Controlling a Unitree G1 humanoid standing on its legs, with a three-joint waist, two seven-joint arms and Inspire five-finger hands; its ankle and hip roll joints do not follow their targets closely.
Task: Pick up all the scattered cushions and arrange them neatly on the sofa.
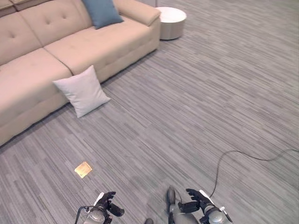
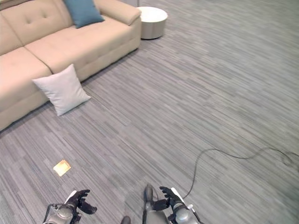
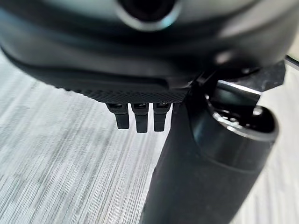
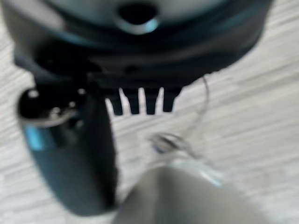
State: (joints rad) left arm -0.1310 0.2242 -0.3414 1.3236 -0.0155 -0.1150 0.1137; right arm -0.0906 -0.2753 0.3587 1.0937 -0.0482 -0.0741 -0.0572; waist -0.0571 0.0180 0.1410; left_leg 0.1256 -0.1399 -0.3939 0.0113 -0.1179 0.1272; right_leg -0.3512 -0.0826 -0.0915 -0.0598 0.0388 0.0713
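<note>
- Approach step: the white cushion [image 1: 82, 90] is not yet picked up; it stands tilted on the carpet floor [image 1: 196, 107], leaning against the front edge of the beige sofa [image 1: 88, 44].
- A blue cushion [image 1: 103, 11] already sits against the sofa's backrest near its armrest end.
- The left hand [image 1: 106, 205] and right hand [image 1: 198, 200] hang low, fingers relaxed and spread, holding nothing.
- Next, I judge, the robot must close in on the white cushion and reach down.
- It looks square, plump, soft.
</note>
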